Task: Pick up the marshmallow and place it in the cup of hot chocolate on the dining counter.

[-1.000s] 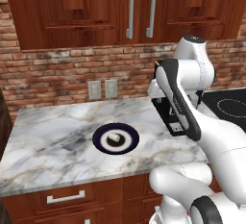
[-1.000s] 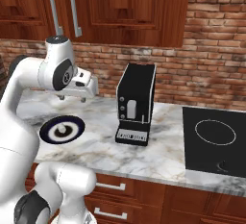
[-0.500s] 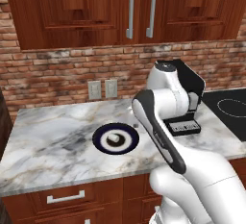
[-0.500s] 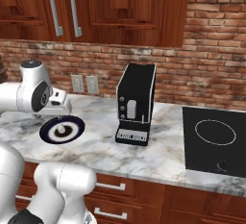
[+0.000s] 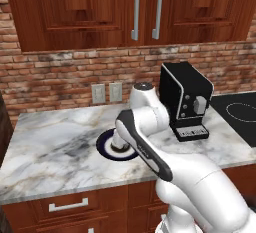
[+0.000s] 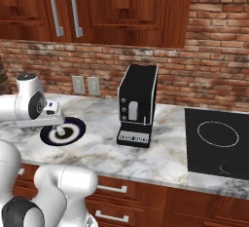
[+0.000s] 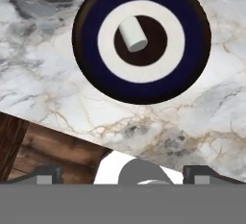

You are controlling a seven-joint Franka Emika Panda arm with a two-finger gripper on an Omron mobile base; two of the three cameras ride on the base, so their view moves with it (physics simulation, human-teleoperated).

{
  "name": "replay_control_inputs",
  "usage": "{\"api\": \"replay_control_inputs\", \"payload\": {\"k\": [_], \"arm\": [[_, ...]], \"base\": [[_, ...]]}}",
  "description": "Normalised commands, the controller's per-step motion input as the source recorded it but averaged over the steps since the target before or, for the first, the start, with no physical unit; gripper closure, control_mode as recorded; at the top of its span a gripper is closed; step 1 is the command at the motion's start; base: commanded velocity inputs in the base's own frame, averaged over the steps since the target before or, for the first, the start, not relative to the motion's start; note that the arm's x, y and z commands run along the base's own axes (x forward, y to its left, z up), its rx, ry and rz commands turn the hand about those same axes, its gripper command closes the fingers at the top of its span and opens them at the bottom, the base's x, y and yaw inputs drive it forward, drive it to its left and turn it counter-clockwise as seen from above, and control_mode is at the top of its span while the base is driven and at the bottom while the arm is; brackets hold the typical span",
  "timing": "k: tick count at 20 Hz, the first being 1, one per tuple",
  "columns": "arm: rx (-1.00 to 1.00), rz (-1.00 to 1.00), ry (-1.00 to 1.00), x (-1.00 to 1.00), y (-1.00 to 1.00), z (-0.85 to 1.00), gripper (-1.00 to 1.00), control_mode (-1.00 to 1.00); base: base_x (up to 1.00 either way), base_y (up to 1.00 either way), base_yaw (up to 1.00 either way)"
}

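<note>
Hand view: marshmallow (image 7: 132, 34) sits in the upper middle of the frame, a short white cylinder lying on its side on the dark centre of the plate (image 7: 144, 86) (dark-blue rim, white ring). Its long axis runs from upper left to lower right in that frame, tilted a little off vertical. The plate rests on the marble table (image 7: 53, 81), near the front edge, where the wooden floor shows at lower left.

Claw (image 7: 122, 172): the two finger tips stand far apart at the bottom corners of the hand view, nothing between them. The marshmallow lies straight ahead along the viewing axis, slightly right of the centre line and well apart from the tips.

Left base view: the arm bends down over the plate (image 5: 104, 146), left of the black coffee machine (image 5: 186, 99). Right base view: plate (image 6: 73, 132) at middle left, with the white lump on it.

Judgement: the next move turns on descending along this line and turning the wrist so the fingers close across the short axis. The cup of hot chocolate could not be located.
</note>
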Motion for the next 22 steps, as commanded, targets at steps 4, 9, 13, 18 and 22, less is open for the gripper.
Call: {"api": "replay_control_inputs", "payload": {"k": [4, 9, 13, 18, 22], "arm": [[-0.04, 0.00, 0.04, 0.43, 0.13, -0.31, -1.00, -1.00], [0.00, 0.00, 0.00, 0.40, 0.00, -0.31, -1.00, -1.00], [0.01, 0.00, 0.00, 0.37, 0.00, -0.35, -1.00, -1.00], [0.00, 0.00, 0.00, 0.37, 0.03, -0.23, -1.00, -1.00], [0.00, 0.00, 0.00, 0.34, 0.16, -0.23, -1.00, -1.00]], "base": [[0.00, 0.00, 0.00], [0.00, 0.00, 0.00], [0.00, 0.00, 0.00], [0.00, 0.00, 0.00], [0.00, 0.00, 0.00]]}}
